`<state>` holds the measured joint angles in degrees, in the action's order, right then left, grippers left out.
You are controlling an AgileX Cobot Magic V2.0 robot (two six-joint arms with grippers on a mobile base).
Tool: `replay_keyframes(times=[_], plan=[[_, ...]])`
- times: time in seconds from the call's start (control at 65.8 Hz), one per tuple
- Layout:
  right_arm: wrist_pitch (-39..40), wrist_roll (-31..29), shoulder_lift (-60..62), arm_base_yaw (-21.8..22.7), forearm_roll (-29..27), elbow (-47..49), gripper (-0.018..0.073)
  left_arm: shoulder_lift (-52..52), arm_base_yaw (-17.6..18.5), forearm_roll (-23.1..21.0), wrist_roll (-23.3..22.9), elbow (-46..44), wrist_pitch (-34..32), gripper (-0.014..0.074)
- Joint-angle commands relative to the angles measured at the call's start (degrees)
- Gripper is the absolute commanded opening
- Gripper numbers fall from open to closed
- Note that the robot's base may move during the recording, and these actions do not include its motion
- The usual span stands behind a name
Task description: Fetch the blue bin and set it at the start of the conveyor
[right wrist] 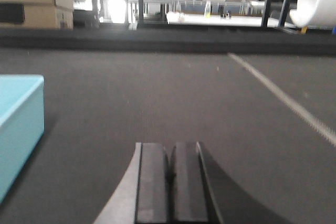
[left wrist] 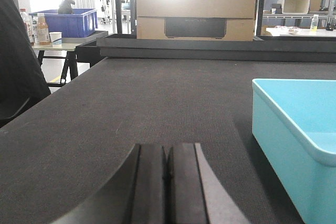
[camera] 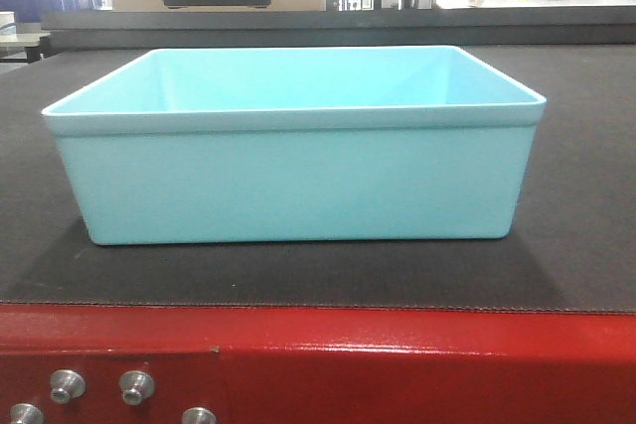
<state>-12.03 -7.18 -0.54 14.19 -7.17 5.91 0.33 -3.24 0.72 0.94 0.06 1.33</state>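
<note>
The light turquoise blue bin (camera: 298, 171) stands upright and empty on the dark textured conveyor belt (camera: 586, 206), just behind the red metal frame (camera: 397, 364) with silver bolts. My left gripper (left wrist: 168, 148) is shut and empty, low over the belt (left wrist: 131, 103), with the bin (left wrist: 294, 135) to its right and apart from it. My right gripper (right wrist: 169, 146) is shut and empty, low over the belt (right wrist: 184, 93), with the bin's corner (right wrist: 18, 124) to its left and apart from it. Neither gripper shows in the front view.
A raised dark rail (left wrist: 210, 51) runs across the belt's far edge. Behind it stand a cardboard box (left wrist: 197, 9) and a dark blue crate (left wrist: 65, 22) on a side table with bottles. A pale line (right wrist: 283, 98) crosses the belt at right.
</note>
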Motion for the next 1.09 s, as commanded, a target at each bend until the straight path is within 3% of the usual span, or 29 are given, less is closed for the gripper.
replay_keyframes(times=[0.0, 0.137, 0.486, 0.699, 1.079], plan=[[4.12, -0.41, 0.54, 0.2, -0.3, -3.43, -0.0162, -0.33, -0.19, -0.35, 0.19, -0.06, -0.72, -0.0111], [11.47, -0.41, 0.54, 0.2, -0.3, -5.91, -0.0162, -0.33, -0.19, -0.35, 0.19, -0.06, -0.72, -0.0111], [10.84, -0.41, 0.54, -0.15, -0.3, -5.91, -0.0162, -0.33, -0.19, -0.35, 0.19, -0.06, -0.72, -0.0111], [9.57, -0.41, 0.54, -4.14, 0.83, -5.91, -0.0162, -0.33, -0.19, -0.35, 0.19, -0.06, -0.72, -0.0111], [9.57, -0.41, 0.54, -4.23, 0.83, -5.91, -0.0162, -0.33, -0.19, -0.35, 0.19, -0.06, -0.72, -0.0111]])
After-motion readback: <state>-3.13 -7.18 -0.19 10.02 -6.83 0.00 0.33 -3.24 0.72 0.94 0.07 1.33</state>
